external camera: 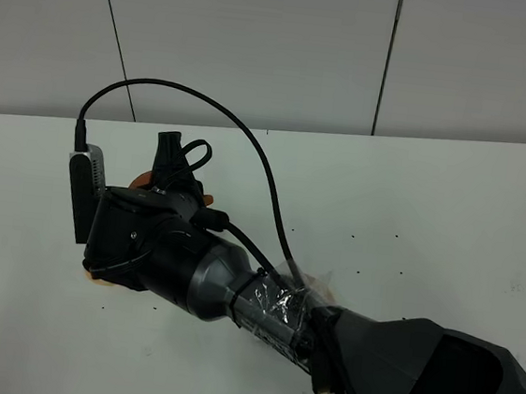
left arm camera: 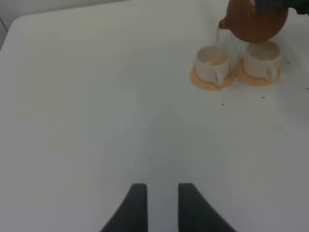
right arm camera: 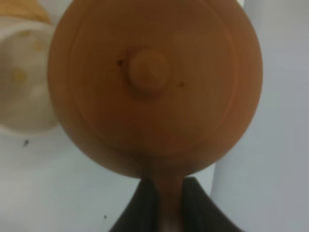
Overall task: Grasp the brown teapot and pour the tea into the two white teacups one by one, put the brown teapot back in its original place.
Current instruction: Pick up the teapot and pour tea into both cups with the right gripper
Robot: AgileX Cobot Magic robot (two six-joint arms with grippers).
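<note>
my right gripper (right arm camera: 169, 195) is pinching the loop handle (right arm camera: 169, 215) of the brown teapot (right arm camera: 154, 87). one dark finger sits on each side of the handle and both press on it. the teapot is up in the air, off the white table (left arm camera: 96, 96). i look right down on its round lid and the little knob (right arm camera: 148, 70) in the middle.

my other camera shows the pot hanging just over the cups. its short spout (left arm camera: 222, 24) is above one white teacup (left arm camera: 212, 64). a thin pale line runs from the spout down into that cup. the other white teacup (left arm camera: 262, 58) stands just beside the first one, under the belly of the pot. each cup sits on a small orange saucer (left arm camera: 203, 83), and the two saucers touch.

my left gripper (left arm camera: 158, 203) has its two dark fingers spread apart with nothing between them. it hangs over bare table, well apart from the cups.

from up high, my right arm (external camera: 216, 282) reaches across the middle and hides most of the pot and cups.
</note>
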